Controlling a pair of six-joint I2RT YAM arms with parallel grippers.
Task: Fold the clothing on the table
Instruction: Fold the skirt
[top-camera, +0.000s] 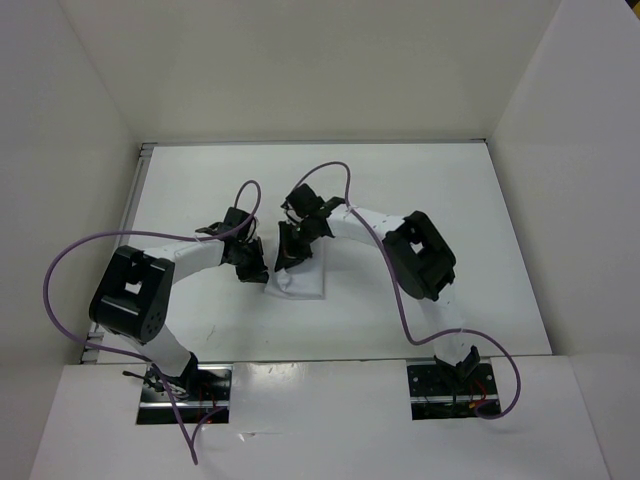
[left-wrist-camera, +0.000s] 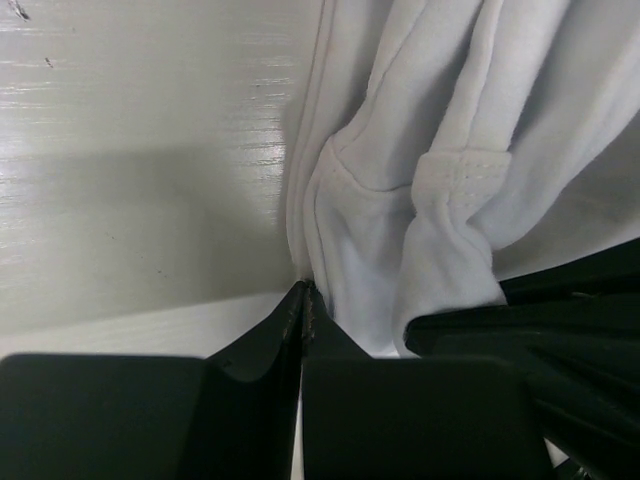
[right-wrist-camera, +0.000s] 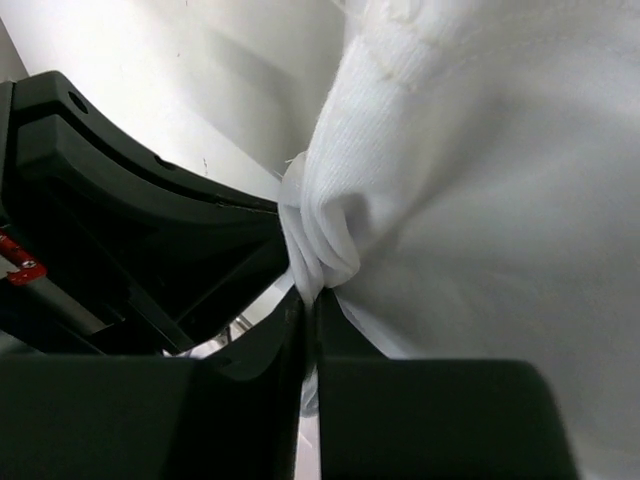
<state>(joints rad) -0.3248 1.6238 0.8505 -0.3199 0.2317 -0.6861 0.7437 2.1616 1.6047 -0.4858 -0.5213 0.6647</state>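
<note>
Clothing (top-camera: 300, 283) sat near the middle of the counter (top-camera: 430, 200), well clear of its rims. It was a small pale piece, hard to tell from the white surface. Its near part lay flat. Its left edge was gathered up where the two arms met.

Left jaws: closed, with a stitched hem running straight into the tips. It looked like a thin pinch on the clothing's edge. In the left wrist view the fabric beside them hung in loose, doubled folds.

Right jaws: closed on a small wad of the clothing, bunched just at the tips.

The two sets of jaws stood close beside each other, both on the same side of the piece.

Judged step: carrying the held edge across to lay a fold.

To do it well:
- Move both arms level and at one pace.
- Keep the edge lightly taut between the grips, without tugging at the thin left pinch.
- Bring the edge low over the flat part before letting go.
- The wad on the right may drop crooked, so square it first.
</note>
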